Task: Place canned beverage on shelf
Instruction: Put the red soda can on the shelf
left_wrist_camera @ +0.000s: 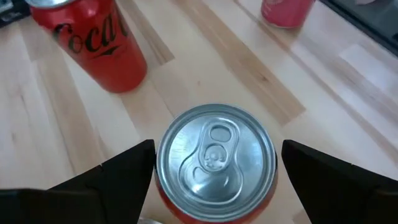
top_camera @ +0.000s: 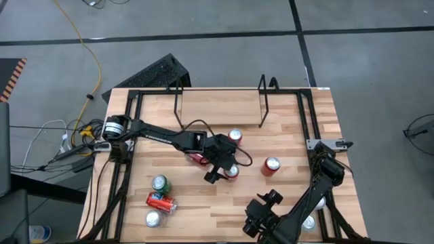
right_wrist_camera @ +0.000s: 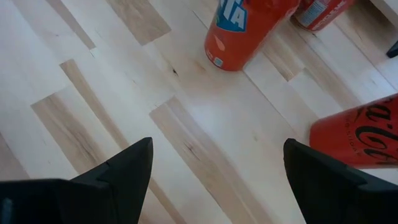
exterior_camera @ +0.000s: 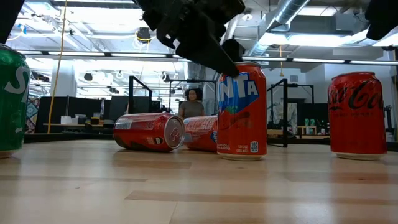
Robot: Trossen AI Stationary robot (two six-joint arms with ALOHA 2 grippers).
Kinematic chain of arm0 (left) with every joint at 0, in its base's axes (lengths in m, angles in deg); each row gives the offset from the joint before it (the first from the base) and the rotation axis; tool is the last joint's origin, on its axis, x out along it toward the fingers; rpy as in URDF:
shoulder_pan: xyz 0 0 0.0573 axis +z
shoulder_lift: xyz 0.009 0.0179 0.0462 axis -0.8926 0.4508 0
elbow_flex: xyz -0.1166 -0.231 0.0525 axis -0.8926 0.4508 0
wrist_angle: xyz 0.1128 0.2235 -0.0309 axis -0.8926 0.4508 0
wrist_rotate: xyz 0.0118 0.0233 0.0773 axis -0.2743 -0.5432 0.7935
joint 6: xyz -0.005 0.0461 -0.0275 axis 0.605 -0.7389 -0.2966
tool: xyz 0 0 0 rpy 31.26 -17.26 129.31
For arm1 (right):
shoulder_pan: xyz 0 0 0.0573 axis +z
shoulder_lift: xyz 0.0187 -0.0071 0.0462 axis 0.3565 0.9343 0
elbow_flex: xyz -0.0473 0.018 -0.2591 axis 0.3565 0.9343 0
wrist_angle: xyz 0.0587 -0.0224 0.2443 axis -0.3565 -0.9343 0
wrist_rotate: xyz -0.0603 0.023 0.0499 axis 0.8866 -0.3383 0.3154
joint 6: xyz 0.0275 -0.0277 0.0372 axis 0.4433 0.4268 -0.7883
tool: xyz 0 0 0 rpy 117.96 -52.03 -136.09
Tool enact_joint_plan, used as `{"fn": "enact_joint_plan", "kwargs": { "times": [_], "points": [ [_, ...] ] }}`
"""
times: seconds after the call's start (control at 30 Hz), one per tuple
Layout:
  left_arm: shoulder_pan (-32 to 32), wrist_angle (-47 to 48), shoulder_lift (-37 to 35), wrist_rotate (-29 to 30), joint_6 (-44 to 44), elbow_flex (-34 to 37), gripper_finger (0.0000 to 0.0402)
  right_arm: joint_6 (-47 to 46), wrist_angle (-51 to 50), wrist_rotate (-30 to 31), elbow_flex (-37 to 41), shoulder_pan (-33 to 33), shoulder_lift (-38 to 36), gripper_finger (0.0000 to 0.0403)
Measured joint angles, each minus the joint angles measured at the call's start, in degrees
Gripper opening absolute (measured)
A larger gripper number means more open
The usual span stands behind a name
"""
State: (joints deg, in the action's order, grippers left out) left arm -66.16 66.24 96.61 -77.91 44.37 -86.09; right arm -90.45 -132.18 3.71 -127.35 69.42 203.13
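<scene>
An orange Fanta can (top_camera: 231, 172) stands upright on the wooden table near its middle. My left gripper (top_camera: 220, 169) is over it, slanting down from the left. It is open, and its fingers (left_wrist_camera: 124, 177) stand on either side of the can's silver top (left_wrist_camera: 214, 158), with small gaps showing. A red Coca-Cola can (top_camera: 271, 166) stands to the right. The shelf (top_camera: 263, 102), thin black rods with two upright loops, is at the far edge. My right gripper (top_camera: 261, 211) waits open near the front edge, over bare wood (right_wrist_camera: 211, 143).
Two red cans (exterior_camera: 149, 132) lie on their sides just left of the Fanta can. One more upright can (top_camera: 235, 136) stands beyond it. A green can (top_camera: 161, 183), a lying red can (top_camera: 161, 202) and a silver-topped can (top_camera: 152, 218) are at front left. Black rails (top_camera: 129, 156) edge the table.
</scene>
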Motion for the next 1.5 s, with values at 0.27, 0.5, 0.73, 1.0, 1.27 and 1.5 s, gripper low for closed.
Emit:
{"fn": "enact_joint_plan", "kwargs": {
  "times": [0.27,0.5,0.73,1.0,1.27,1.5],
  "points": [
    [0.0,0.5,0.9,2.2,0.4,0.0,0.0334,0.2,0.3,0.0,0.0,0.0,0.0,0.0333],
    [0.0,0.5,0.9,2.3,2.2,0.0,0.0298,0.2,0.3,0.0,0.0,0.0,0.0,0.0333],
    [-0.1,0.4,0.9,2.7,8.5,0.0,0.0277,0.2,0.3,0.0,0.0,0.0,0.0,0.0333],
    [-1.8,1.5,0.1,4.3,16.9,0.0,0.0278,0.4,0.4,0.0,0.0,0.0,0.0,0.0333],
    [-3.1,6.5,-4.2,8.8,21.0,0.0,0.0281,0.2,1.0,0.0,2.1,0.0,0.0,0.0333],
    [-2.8,11.4,-11.5,16.6,21.4,0.0,0.0282,-2.6,5.3,-0.2,6.3,0.0,0.0,0.0333]
  ]
}}
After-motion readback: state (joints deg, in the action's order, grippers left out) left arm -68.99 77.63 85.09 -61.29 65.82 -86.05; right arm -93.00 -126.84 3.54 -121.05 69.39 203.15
